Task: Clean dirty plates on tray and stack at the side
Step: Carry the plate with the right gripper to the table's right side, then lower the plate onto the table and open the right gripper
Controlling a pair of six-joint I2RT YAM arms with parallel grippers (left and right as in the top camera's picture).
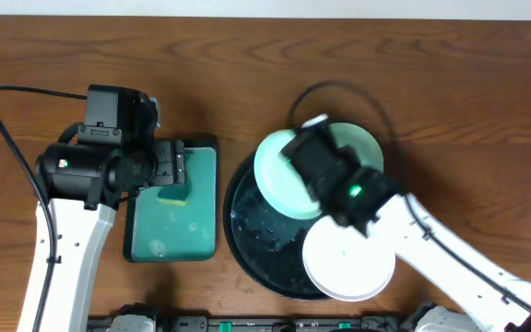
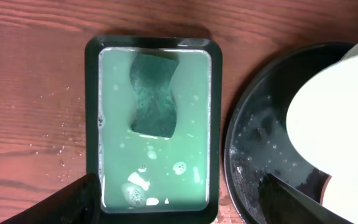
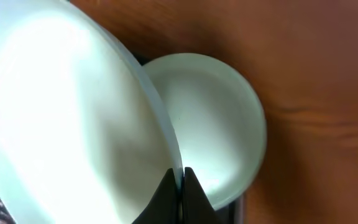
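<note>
Mint plate (image 3: 73, 112) rim, hidden overhead, sits pinched in right tool (image 3: 179, 173).

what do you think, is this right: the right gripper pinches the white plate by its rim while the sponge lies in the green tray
Wrong plate. The right gripper pinches a mint-green plate by its rim; the white plate lies free, as the overhead view shows. The sponge does lie in the green tray.

The tabletop (image 1: 431, 83) is reddish-brown wood, with its grain running left to right, and it fills every view. Lighting is even, without hard shadows. A pale strip (image 1: 265, 5) along the overhead view's far edge is possibly wall or floor.
</note>
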